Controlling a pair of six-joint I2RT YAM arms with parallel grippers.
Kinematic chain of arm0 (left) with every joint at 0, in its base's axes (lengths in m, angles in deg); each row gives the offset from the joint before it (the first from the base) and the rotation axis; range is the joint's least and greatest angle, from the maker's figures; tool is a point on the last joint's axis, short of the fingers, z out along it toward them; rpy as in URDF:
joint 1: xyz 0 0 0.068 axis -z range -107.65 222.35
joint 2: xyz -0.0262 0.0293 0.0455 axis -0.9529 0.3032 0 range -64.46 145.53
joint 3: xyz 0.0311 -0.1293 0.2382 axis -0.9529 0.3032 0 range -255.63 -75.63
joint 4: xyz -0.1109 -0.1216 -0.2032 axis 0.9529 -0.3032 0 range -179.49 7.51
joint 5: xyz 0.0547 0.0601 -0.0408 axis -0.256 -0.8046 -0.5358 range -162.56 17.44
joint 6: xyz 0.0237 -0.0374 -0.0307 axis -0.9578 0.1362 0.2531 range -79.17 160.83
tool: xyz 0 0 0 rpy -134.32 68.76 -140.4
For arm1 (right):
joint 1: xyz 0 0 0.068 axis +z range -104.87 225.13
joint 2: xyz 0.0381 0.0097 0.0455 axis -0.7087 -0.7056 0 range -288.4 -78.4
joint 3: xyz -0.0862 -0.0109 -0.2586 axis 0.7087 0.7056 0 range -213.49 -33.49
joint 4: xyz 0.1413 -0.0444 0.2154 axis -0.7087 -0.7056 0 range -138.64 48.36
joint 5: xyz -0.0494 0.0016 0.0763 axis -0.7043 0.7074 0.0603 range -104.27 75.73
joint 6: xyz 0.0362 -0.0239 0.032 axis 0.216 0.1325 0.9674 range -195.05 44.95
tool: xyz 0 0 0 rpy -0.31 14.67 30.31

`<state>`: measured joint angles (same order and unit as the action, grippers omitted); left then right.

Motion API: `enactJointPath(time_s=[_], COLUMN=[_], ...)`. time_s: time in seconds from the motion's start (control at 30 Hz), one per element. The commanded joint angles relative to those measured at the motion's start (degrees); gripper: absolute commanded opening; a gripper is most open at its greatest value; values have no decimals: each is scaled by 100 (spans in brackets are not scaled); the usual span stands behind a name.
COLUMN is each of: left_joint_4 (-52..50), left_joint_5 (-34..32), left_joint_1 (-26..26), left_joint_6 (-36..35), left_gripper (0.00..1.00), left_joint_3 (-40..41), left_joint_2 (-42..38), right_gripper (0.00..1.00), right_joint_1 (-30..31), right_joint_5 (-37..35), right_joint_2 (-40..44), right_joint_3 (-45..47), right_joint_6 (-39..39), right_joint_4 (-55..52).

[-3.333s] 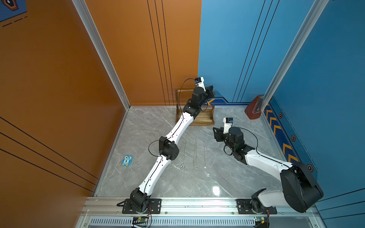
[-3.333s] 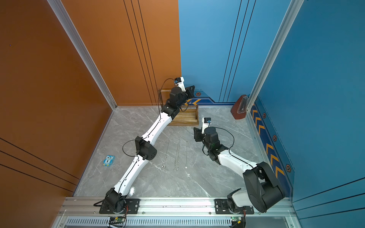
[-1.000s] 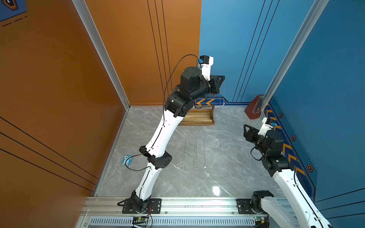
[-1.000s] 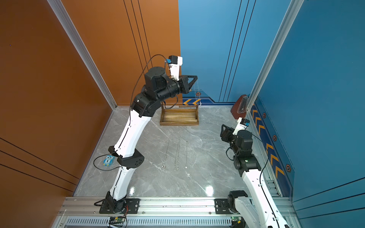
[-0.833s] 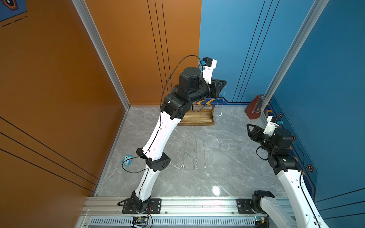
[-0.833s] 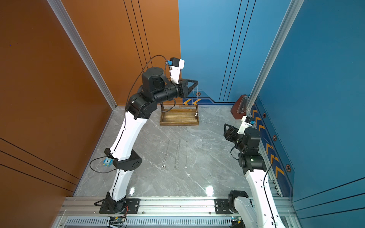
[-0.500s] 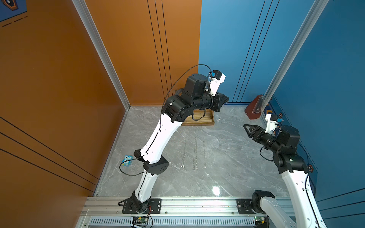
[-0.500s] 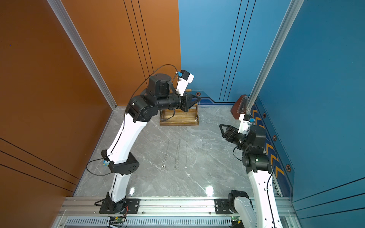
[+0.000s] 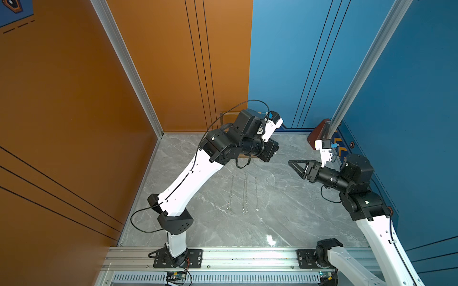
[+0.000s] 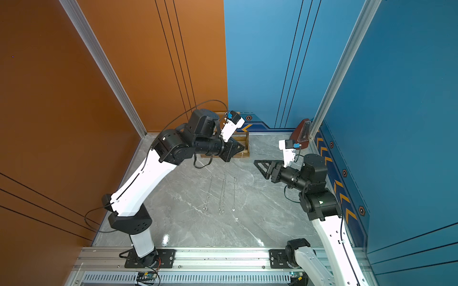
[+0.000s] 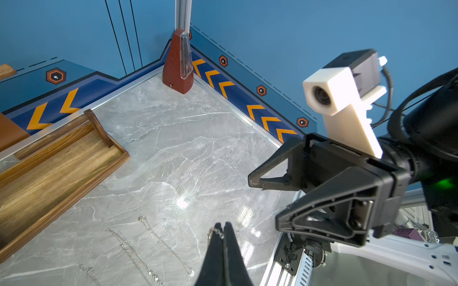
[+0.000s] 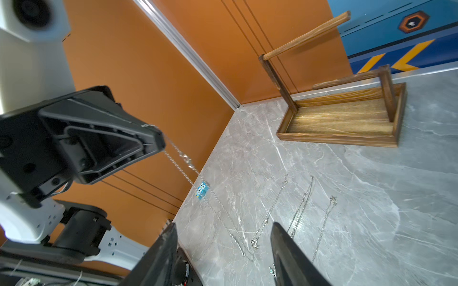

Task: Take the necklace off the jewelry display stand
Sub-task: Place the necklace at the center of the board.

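My left gripper (image 10: 241,148) is shut on a thin silver necklace (image 12: 184,157). The chain hangs from its tips (image 11: 222,226) free in the air, well above the marble floor. The jewelry display stand (image 12: 342,123), a brown wooden tray with two posts and bars, stands at the back wall behind the left gripper (image 12: 153,138). Its bars are bare in the right wrist view. In both top views the left arm covers much of the stand (image 10: 244,143). My right gripper (image 12: 223,225) is open and empty, raised above the floor, pointing at the left gripper from the right (image 9: 293,164).
Three more necklaces (image 9: 244,193) lie straight side by side on the floor in the middle. A red-brown metronome (image 9: 319,133) stands in the back right corner. A small blue owl figure (image 12: 202,190) sits by the orange wall. An aluminium rail (image 9: 247,257) runs along the front.
The left arm has come up and forward from the stand, still shut on the chain. The right arm has raised its gripper higher above the floor.
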<state>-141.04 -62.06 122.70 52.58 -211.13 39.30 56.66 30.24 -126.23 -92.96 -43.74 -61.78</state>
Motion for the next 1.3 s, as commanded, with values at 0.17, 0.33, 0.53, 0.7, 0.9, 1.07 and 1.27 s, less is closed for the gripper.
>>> enactJointPath(time_s=[0.17, 0.33, 0.53, 0.7, 0.9, 1.07, 1.27], left_joint_4=[19, 306, 402, 463, 536, 627, 682], left_joint_5=[-463, -614, -672, -691, -848, -783, -646], left_joint_1=[131, 125, 131, 130, 118, 81, 88], left_joint_6=[-138, -38, 29, 96, 128, 189, 241], left_gripper=[0, 0, 0, 0, 0, 0, 0], left_joint_3=[1083, 1887, 2430, 2800, 3219, 3480, 3525], left_joint_2=[-915, -1499, -1972, -2291, -2627, -2806, -2850], right_gripper=[56, 54, 54, 53, 51, 51, 51], right_joint_1=[1274, 1616, 1843, 2144, 2498, 2665, 2766], right_joint_5=[5, -385, -601, -536, -432, -494, -646], right_joint_2=[-499, -765, -1087, -1374, -1562, -1672, -1841], right_joint_3=[-267, -242, -247, -259, -327, -324, -393], right_joint_6=[-976, -1104, -1124, -1121, -1131, -1110, -1112], right_joint_4=[-273, -285, -198, 26, 241, 231, 253])
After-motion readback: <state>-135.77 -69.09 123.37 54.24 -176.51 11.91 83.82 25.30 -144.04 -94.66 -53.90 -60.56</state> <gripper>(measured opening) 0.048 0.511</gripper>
